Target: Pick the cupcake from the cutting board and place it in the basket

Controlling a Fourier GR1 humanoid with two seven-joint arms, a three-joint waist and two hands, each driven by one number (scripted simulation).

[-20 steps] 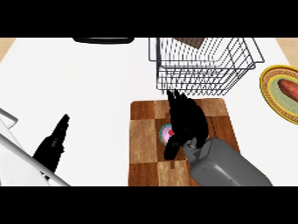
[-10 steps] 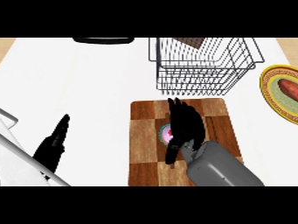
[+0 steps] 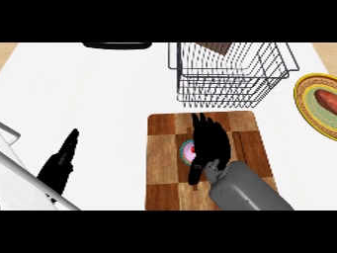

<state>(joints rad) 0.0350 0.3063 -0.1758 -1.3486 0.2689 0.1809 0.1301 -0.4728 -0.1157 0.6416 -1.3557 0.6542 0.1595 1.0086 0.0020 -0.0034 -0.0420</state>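
On the white surface [image 3: 98, 99] almost nothing big has changed since one second ago: the wire basket [image 3: 229, 94] in the upper right, the cutting board [image 3: 163, 188] at the lower centre and the plate [image 3: 304, 111] at the right edge all lie where they were. The only change is small. The right robot hand [image 3: 211, 143] has slid a little lower over the board and now covers most of the cupcake [image 3: 188, 150]. The cupcake has not moved; it sits on the middle of the board, and only a pink and teal edge shows at the left side of the hand. The fingers look long and nearly straight, with the thumb apart below, so I judge the hand open and the grip not yet made; lifting comes after that. The basket stands just above the board, and its near wall is what the hand must pass over. The plate carries a sweet potato [image 3: 333, 105] and is beside the way, not in it. The left robot hand [image 3: 60, 163] rests open at the lower left, well apart.
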